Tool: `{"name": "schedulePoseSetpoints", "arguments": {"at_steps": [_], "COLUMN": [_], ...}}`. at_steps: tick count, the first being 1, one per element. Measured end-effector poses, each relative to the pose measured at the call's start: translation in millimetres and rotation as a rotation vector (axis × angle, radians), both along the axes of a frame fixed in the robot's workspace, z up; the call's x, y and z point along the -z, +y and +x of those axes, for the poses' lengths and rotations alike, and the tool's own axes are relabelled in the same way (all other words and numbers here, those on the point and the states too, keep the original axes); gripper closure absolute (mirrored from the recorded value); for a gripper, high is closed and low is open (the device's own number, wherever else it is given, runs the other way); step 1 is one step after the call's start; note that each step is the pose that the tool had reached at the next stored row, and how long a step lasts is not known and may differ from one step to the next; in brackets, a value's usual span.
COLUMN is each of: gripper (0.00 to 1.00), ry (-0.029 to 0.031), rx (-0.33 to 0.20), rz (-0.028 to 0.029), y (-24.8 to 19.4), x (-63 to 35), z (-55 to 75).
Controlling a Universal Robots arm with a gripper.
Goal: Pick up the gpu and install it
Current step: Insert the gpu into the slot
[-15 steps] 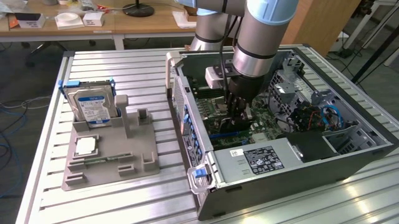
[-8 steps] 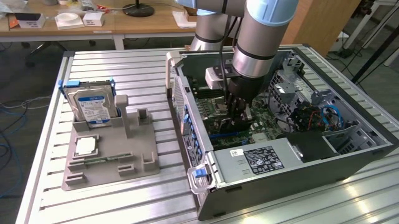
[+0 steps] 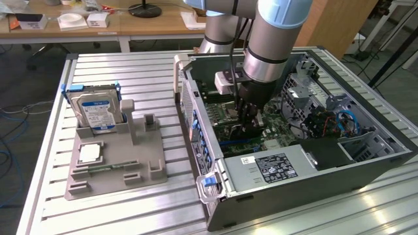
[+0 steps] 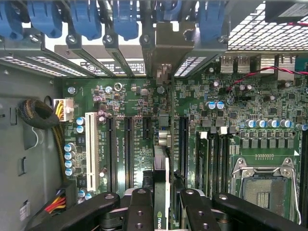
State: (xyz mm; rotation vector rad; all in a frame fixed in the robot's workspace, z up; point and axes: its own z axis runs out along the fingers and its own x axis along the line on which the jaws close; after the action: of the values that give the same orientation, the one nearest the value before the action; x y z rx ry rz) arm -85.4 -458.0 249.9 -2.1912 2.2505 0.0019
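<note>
The end effector [image 4: 161, 202] grips the gpu [image 4: 161, 163] edge-on, its lower edge hidden above the motherboard [image 4: 250, 110].

The arm [image 3: 277, 34] comes down steeply from the top of the exterior view, its grey and pale blue wrist section pointing almost straight down. Below the wrist hangs the black gripper [image 3: 248, 128], vertical, fingertips lowest. A small white camera block [image 3: 225, 82] sits on the wrist's side toward the exterior view's left. In the wrist view the gripper [image 4: 163, 204] shows its two black fingers [image 4: 139, 211] standing close together, pressed against both faces of the gpu [image 4: 161, 178], which sits edge-on between them.
</note>
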Motion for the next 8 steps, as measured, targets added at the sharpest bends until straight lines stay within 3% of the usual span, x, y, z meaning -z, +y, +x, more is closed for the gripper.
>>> {"name": "schedulePoseSetpoints", "arguments": {"at_steps": [8], "gripper": [0.74], "ry": [0.0000], "rx": [0.000], "rz": [0.0001], "y": [0.2], "x": [0.0], "z": [0.0]}}
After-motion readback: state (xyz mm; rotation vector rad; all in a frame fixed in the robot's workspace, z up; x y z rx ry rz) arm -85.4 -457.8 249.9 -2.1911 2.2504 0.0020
